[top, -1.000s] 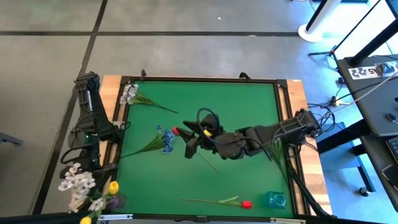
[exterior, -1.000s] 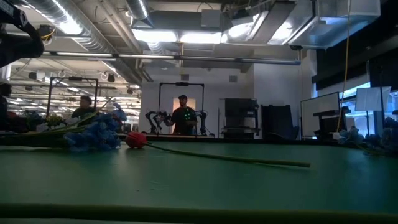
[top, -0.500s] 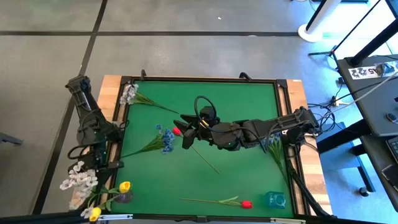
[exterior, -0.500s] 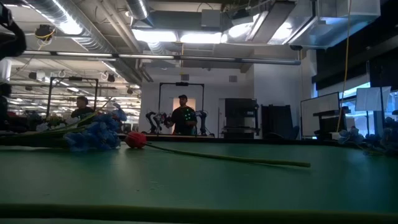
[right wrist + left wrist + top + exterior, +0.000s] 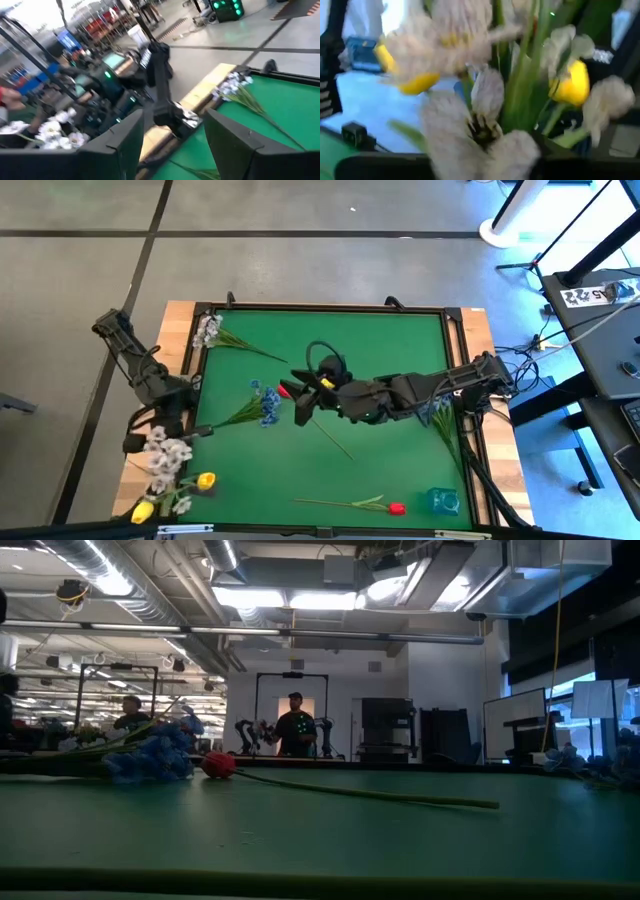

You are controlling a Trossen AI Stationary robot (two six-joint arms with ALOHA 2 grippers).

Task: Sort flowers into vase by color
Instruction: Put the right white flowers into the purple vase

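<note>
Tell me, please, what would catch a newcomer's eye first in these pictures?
Most striking is the right gripper stretched across the middle of the green table, its open fingers over the red tulip beside the blue cluster. At the table's front left corner, the left arm carries a bunch of white sprays and yellow tulips. A second red tulip lies near the front edge.

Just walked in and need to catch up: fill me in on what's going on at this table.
Two arms are sorting artificial flowers on a green table. The right pincer, open, reaches mid-table by a red tulip and a blue cluster. The left arm is at the table's left edge with a bunch of white sprays and yellow tulips. Another red tulip lies unsorted.
</note>
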